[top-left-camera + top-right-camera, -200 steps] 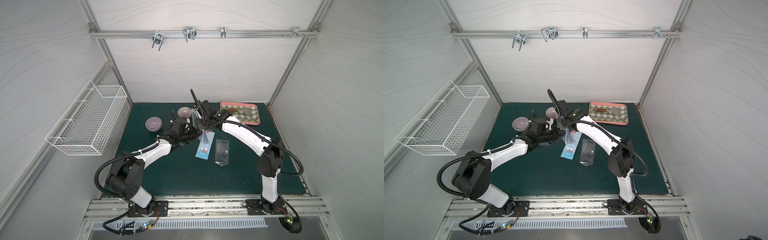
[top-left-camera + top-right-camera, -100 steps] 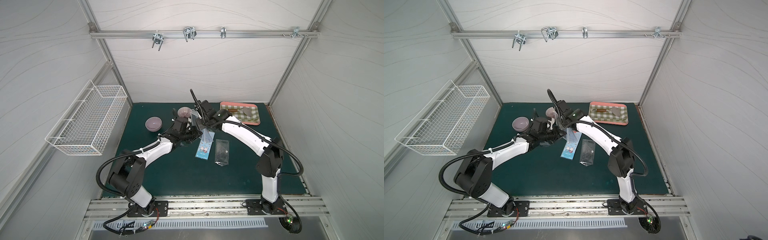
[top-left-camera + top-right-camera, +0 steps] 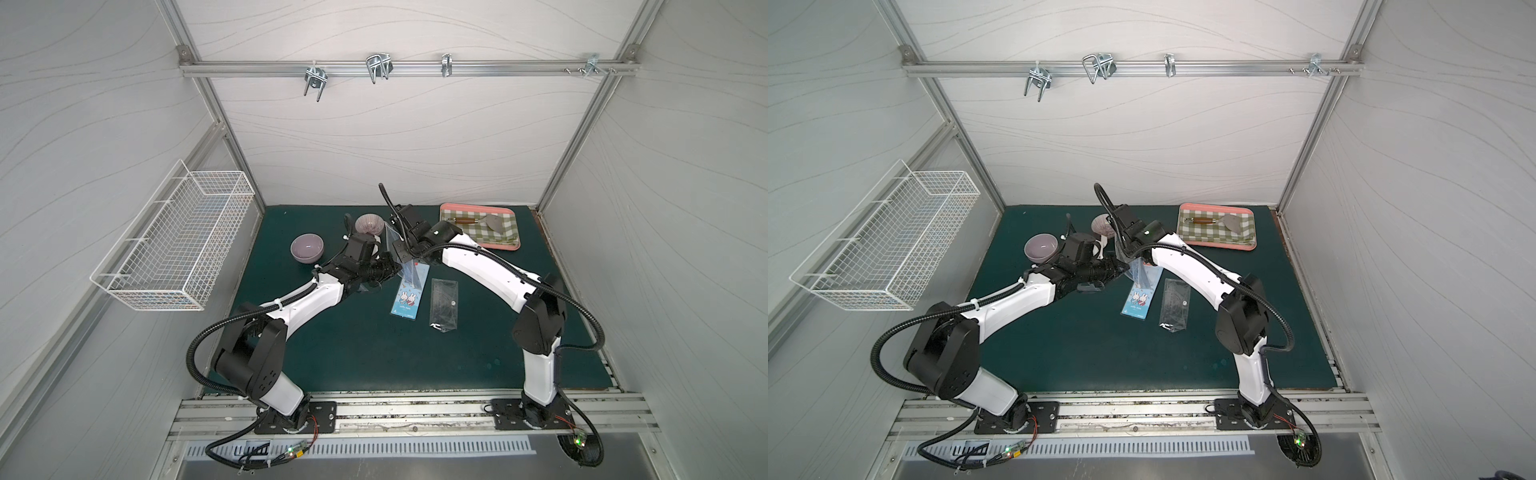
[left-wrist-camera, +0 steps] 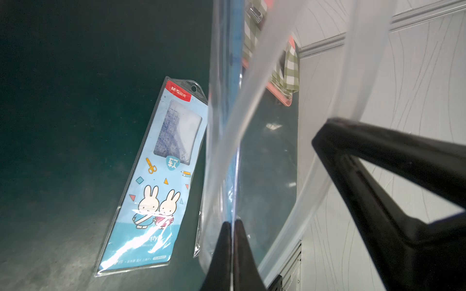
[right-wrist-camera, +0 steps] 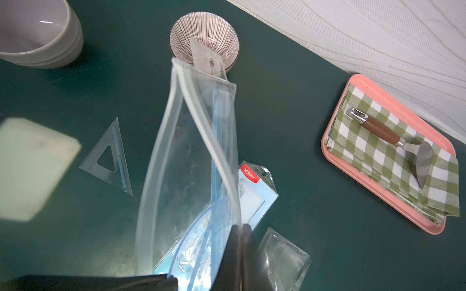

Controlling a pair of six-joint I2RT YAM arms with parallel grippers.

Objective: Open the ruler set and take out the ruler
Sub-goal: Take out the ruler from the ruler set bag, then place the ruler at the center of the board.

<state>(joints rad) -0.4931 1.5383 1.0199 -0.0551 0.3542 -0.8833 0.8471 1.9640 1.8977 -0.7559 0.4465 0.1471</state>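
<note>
The ruler set [image 5: 181,151] is a clear zip pouch held upright above the mat between my two arms; it also shows in both top views [image 3: 398,253] [image 3: 1136,270]. Its mouth gapes, the two zip strips bowed apart. Inside it are a blue ruler [image 5: 218,126] and a blue protractor [image 5: 201,231]. My left gripper [image 4: 233,223] is shut on the blue protractor in the pouch. My right gripper [image 5: 242,226] is shut on one wall of the pouch, at the zip strip.
On the mat lie a blue rabbit-printed card pack [image 3: 409,297], a clear sleeve [image 3: 444,305] and a clear set square [image 5: 111,161]. Behind stand a grey bowl [image 3: 306,247], a striped bowl [image 3: 369,223] and a pink tray [image 5: 324,146] with checked cloth. A wire basket [image 3: 178,245] hangs on the left wall.
My left gripper has reached the pouch and closed on the protractor inside it. The right arm has kept its hold and barely moved.
</note>
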